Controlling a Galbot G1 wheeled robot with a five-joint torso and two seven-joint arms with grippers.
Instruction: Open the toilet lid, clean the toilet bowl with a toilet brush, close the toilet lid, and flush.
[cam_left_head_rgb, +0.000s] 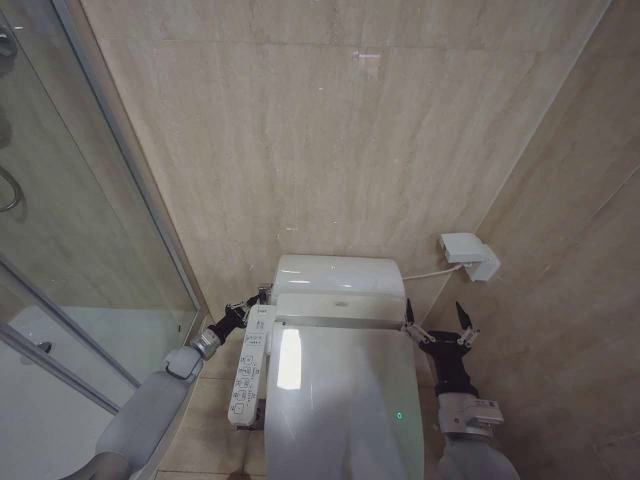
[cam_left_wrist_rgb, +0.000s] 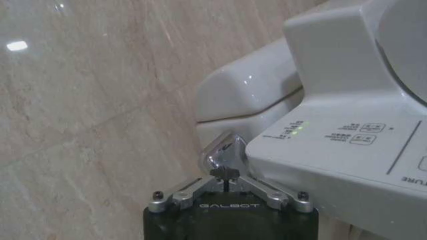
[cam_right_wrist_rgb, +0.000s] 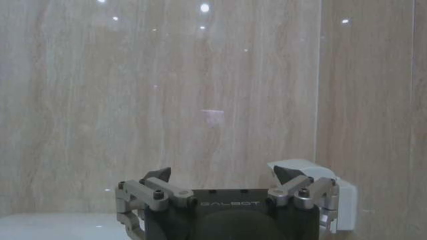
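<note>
**Toilet lid down, left gripper at the flush lever**

The toilet lid (cam_left_head_rgb: 340, 400) lies closed over the seat in the head view, glossy white with a small green light near its right edge. The left gripper (cam_left_head_rgb: 262, 293) sits at the rear left corner of the toilet, just behind the far end of the long control panel (cam_left_head_rgb: 251, 368) and beside the tank (cam_left_head_rgb: 337, 275). The right gripper (cam_left_head_rgb: 437, 318) hovers at the rear right corner of the lid, fingers spread apart and holding nothing; beyond it a white wall box (cam_left_head_rgb: 470, 255) is fixed to the tiled wall (cam_left_head_rgb: 330, 130).

In the left wrist view, the left gripper (cam_left_wrist_rgb: 227, 177) has its fingers drawn together with their tips against a small chrome flush lever (cam_left_wrist_rgb: 220, 150) that sticks out from the toilet's side, directly ahead of the gripper and just under the tank (cam_left_wrist_rgb: 243, 95). The control panel (cam_left_wrist_rgb: 340, 150) lies close alongside the gripper, its indicator lights lit.

In the right wrist view, the right gripper (cam_right_wrist_rgb: 223, 175) faces the bare wall (cam_right_wrist_rgb: 167, 90), fingers open and empty, with the wall box (cam_right_wrist_rgb: 333, 195) just past one fingertip.

With the lid closed, the step in hand looks like the last one, the flush. The next move would call for the left gripper to keep its hold on the lever and press or turn it through its travel without slipping off the polished metal, while the right arm waits clear.
</note>
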